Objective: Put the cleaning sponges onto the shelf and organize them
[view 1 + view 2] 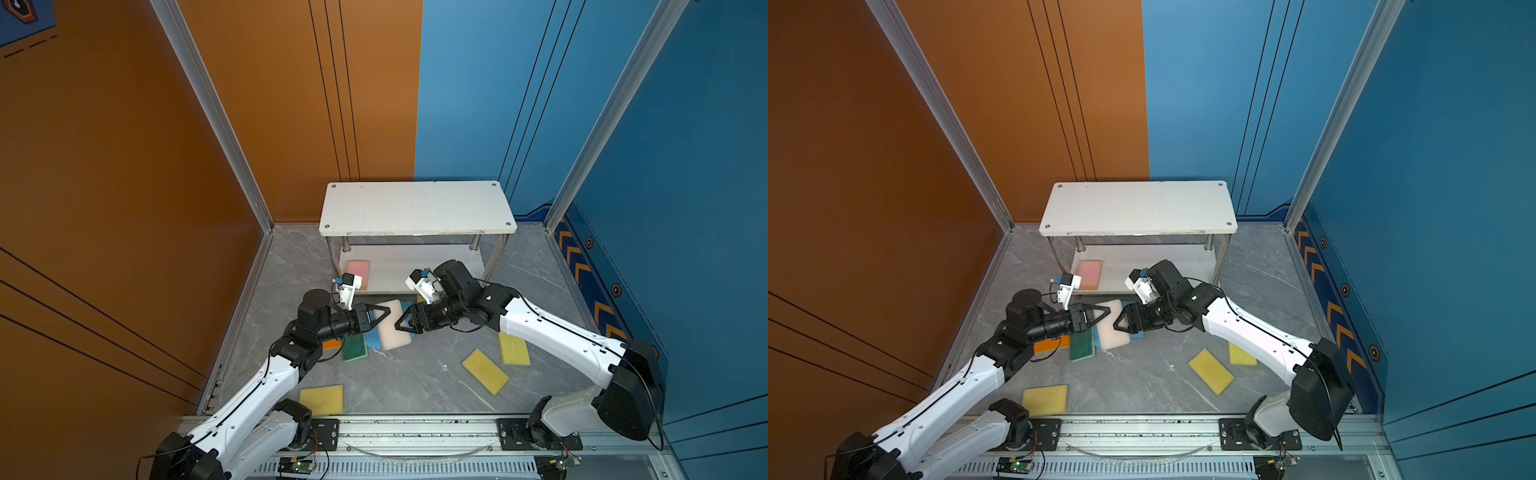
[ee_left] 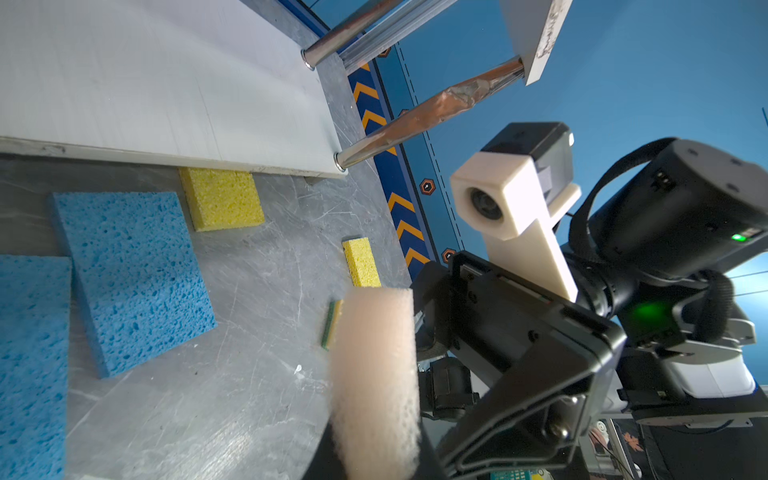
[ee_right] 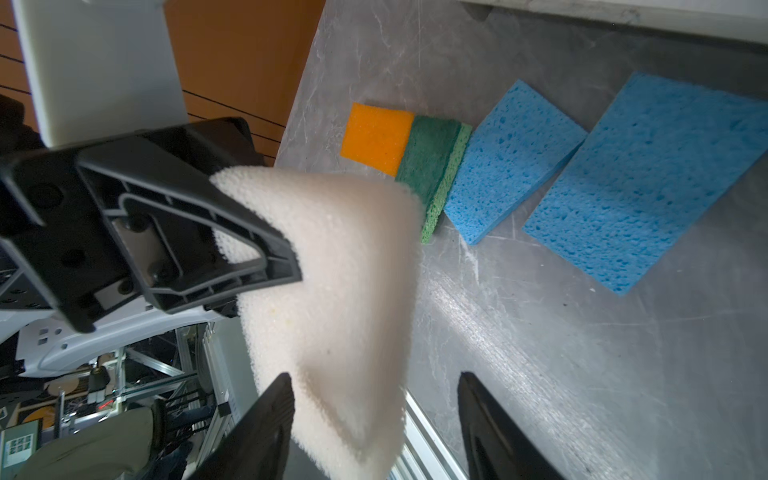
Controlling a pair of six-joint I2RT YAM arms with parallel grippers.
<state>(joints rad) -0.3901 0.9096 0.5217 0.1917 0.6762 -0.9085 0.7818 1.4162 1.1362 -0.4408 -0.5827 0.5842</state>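
An off-white sponge (image 1: 395, 328) (image 1: 1115, 328) hangs above the floor between both arms. My left gripper (image 1: 386, 313) (image 2: 374, 449) is shut on one end of it, and its finger (image 3: 187, 224) presses into the foam. My right gripper (image 1: 400, 325) (image 3: 374, 376) stands open around the sponge's other end (image 3: 345, 270). The jaws are apart, and one is well clear of the foam. The two-tier shelf (image 1: 415, 208) stands behind, with a pink sponge (image 1: 358, 270) on its lower board. Two blue sponges (image 3: 511, 158) (image 3: 648, 178), a green one (image 3: 432, 158) and an orange one (image 3: 376, 137) lie below.
Three yellow sponges (image 1: 322, 399) (image 1: 485, 371) (image 1: 514, 348) lie on the grey floor nearer the front rail. Another yellow sponge (image 2: 222, 197) sits partly under the shelf's lower board (image 2: 166, 83). Metal shelf legs (image 2: 415, 120) stand close to my right arm.
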